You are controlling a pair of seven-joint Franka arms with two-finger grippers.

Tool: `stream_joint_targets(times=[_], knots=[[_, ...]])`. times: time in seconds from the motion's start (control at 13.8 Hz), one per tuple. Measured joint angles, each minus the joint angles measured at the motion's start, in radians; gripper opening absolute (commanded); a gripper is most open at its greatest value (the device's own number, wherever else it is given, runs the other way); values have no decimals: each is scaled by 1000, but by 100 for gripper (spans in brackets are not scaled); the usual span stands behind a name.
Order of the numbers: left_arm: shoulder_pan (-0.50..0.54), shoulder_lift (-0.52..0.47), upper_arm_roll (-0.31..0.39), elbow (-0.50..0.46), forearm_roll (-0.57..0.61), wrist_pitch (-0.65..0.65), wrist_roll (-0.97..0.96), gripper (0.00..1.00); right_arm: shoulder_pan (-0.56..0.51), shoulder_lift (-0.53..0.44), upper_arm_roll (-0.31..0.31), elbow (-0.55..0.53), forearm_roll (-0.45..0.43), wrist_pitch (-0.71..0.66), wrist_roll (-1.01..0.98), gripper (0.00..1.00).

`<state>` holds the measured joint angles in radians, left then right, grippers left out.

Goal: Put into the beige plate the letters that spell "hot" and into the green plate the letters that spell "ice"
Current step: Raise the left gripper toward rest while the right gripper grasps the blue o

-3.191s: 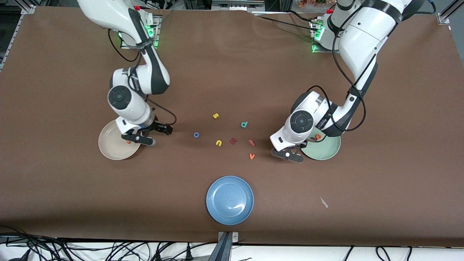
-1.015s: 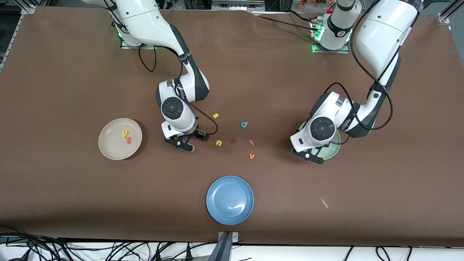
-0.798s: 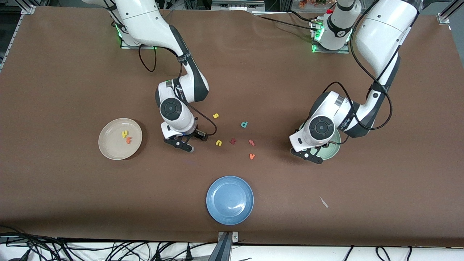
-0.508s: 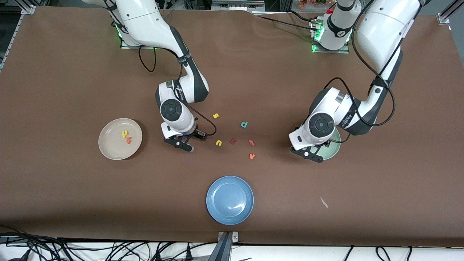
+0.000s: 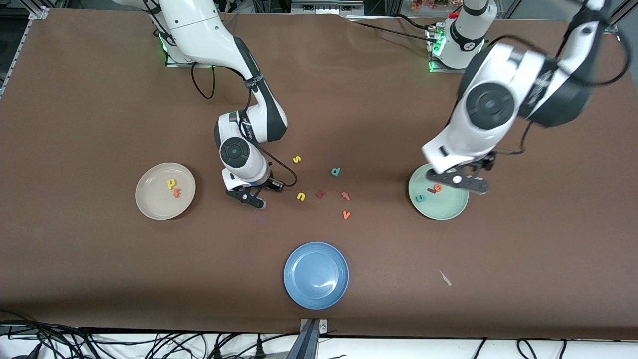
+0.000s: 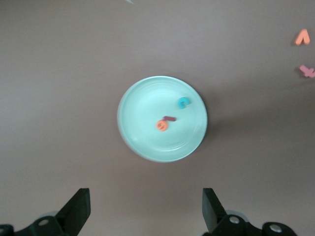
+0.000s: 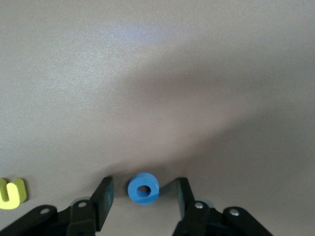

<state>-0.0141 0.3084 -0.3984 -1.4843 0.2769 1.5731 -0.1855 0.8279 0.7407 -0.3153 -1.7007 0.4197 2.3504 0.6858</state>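
Observation:
The blue o (image 7: 143, 188) lies on the table between the fingers of my right gripper (image 7: 142, 192), which is low and open, with a gap on each side of the ring. In the front view this gripper (image 5: 249, 197) hides the o. The beige plate (image 5: 152, 202) holds the yellow h (image 5: 171, 185) and orange t (image 5: 177, 193). The green plate (image 5: 448, 207) holds the teal c (image 5: 420, 199), orange e (image 5: 437, 188) and dark red i (image 6: 170, 118). My left gripper (image 5: 461, 182) hangs open and empty, high over that plate's rim.
Loose letters lie mid-table: yellow s (image 5: 296, 159), teal d (image 5: 336, 171), yellow u (image 5: 300, 197), a dark red letter (image 5: 320, 194), a red letter (image 5: 345, 196) and orange v (image 5: 346, 215). A blue plate (image 5: 316, 275) sits nearest the front camera, with a white scrap (image 5: 445, 278) toward the left arm's end.
My left gripper has opened and risen from the green plate, uncovering the teal c in it. My right gripper has moved down over the o while its fingers narrowed.

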Motion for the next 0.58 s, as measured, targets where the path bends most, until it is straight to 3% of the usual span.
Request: stream_joint_targets(times=[0.15,0.29,0.44,0.58], knots=[[31,-21,9,93,-27,-44,0,100,0,0,0,0,0,-4,0,54],[36,-61,84,127,-154,-63,41,100,0,-2,-1,0,0,-10,0,52],[27,-132,178,83,-254,-74,128,100,0,-2,-1,0,1,-12,0,49],[3,-244,243,-33,-282,-61,155,100,0,-3,-1,0,1,-13,0,43]])
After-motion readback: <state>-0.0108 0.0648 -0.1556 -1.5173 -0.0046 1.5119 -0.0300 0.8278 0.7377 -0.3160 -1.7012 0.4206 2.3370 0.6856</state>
